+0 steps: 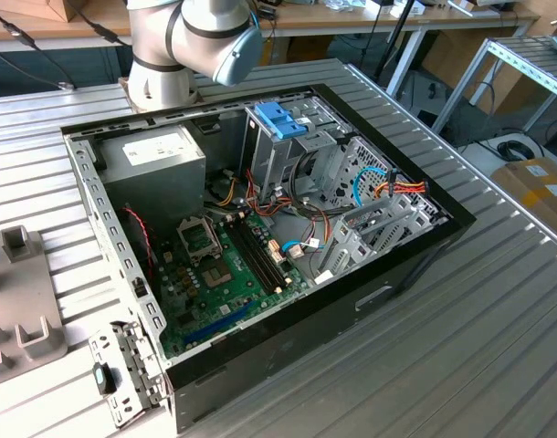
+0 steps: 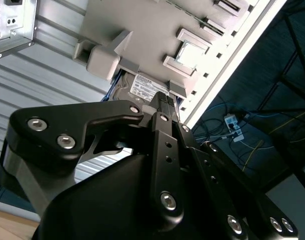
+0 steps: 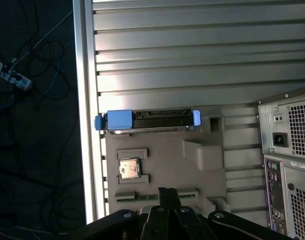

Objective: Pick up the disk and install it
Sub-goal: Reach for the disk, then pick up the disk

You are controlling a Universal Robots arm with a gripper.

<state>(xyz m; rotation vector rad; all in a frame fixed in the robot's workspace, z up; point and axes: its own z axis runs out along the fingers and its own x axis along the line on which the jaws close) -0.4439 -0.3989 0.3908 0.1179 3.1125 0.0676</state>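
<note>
A: Quick, where's the disk?
B: Outside the computer case. It stands on its long edge in the end slot of the grey holder on the ribbed table, close to the table's edge. The label face shows in the second wrist view.
A: Gripper?
B: Fingers pressed together, nothing between them. It hangs above the holder, clear of the disk.
A: Which way is the disk from it?
B: In the first wrist view it's ahead of the fingertips, past the pocket with the small chip. In the second wrist view the tips overlap the disk's edge. So I judge the gripper is over the holder near the disk, not square above it. I can't tell the exact offset.
A: Long axis?
B: Along the table's ribs, with one blue end toward the table edge and the other toward the case. That puts it crosswise to the line from fingertips to disk.
A: And against the fingers?
B: The seam between them crosses the disk's length — it looks like they'd part along that length, not across the thin side. One arm only, so no nearer-hand question.
</note>
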